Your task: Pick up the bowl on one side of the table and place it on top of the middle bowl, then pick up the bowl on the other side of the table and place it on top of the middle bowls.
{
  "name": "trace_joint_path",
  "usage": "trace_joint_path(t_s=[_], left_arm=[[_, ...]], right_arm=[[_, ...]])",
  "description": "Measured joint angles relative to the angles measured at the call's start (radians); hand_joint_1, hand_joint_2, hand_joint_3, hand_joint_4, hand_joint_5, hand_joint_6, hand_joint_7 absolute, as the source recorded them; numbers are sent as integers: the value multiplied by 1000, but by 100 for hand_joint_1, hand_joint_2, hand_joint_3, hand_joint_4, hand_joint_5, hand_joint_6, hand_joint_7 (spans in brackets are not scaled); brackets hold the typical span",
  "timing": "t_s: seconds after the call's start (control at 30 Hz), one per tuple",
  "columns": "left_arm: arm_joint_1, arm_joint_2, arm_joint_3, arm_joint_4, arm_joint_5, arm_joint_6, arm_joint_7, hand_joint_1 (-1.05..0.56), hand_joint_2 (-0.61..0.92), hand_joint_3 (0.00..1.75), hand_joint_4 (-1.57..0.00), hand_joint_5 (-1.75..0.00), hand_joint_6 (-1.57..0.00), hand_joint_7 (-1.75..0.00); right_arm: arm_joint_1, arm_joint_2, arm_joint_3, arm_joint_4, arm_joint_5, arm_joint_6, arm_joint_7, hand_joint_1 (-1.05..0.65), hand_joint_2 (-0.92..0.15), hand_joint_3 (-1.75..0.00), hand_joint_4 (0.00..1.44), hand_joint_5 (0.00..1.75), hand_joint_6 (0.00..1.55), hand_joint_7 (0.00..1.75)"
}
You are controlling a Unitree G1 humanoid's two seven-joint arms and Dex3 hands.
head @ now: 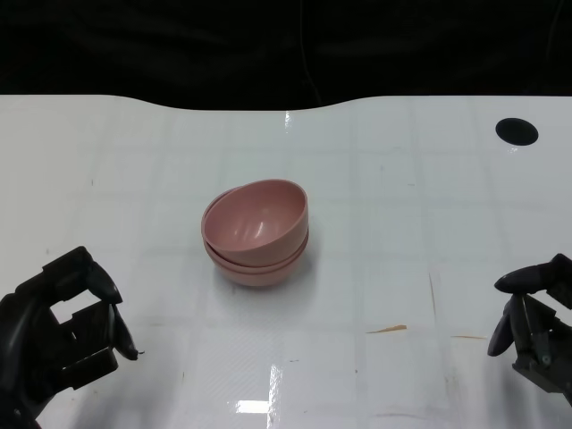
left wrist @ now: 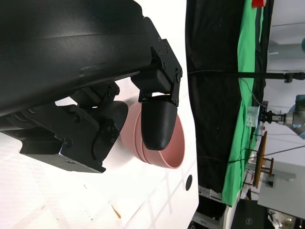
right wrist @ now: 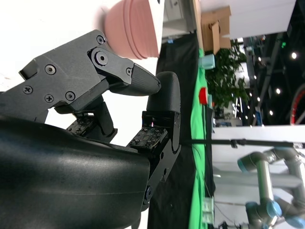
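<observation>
Pink bowl stack (head: 256, 235) sat near the middle of the white surface (head: 402, 206), well apart from both hands. Stack looked like three nested bowls; top bowl (head: 255, 214) was tilted, opening facing toward the robot & a bit to its left, not seated flat in the ones below. Bottom bowls (head: 259, 266) sat upright on the surface, rims showing as bands under the tilted one. Left hand (head: 63, 326) was at lower left of head view, low over the surface near the front edge, fingers curled in, nothing in them; it wasn't touching the surface. Right hand (head: 536, 317) was at lower right, also holding nothing, fingers bent in w/ tips close together. Left wrist view showed the left hand's fingers (left wrist: 159, 121) in front of the bowl stack (left wrist: 169, 148), no contact, the stack beyond them on the surface. Right wrist view showed the right hand's fingers (right wrist: 124, 78) folded together w/ nothing between, bowl stack (right wrist: 133, 28) farther off on the surface. Black round spot (head: 517, 131) was on the surface at far right, well apart from the bowls. Small brown mark (head: 389, 330) was on the surface between the stack & the right hand. Dark backdrop (head: 268, 45) ran behind the far edge; green cloth (left wrist: 248, 95) & stands showed in the wrist views beyond the surface.
</observation>
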Motion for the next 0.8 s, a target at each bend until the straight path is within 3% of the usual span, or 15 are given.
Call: trace_joint_path(t_s=[0.8], left_arm=[[13, -19, -3, -56, 2, 20, 24, 23, 71, 133, -89, -175, -71, -175]], right_arm=[[24, 1, 1, 3, -21, -9, 43, -20, -61, -89, 79, 175, 77, 138]])
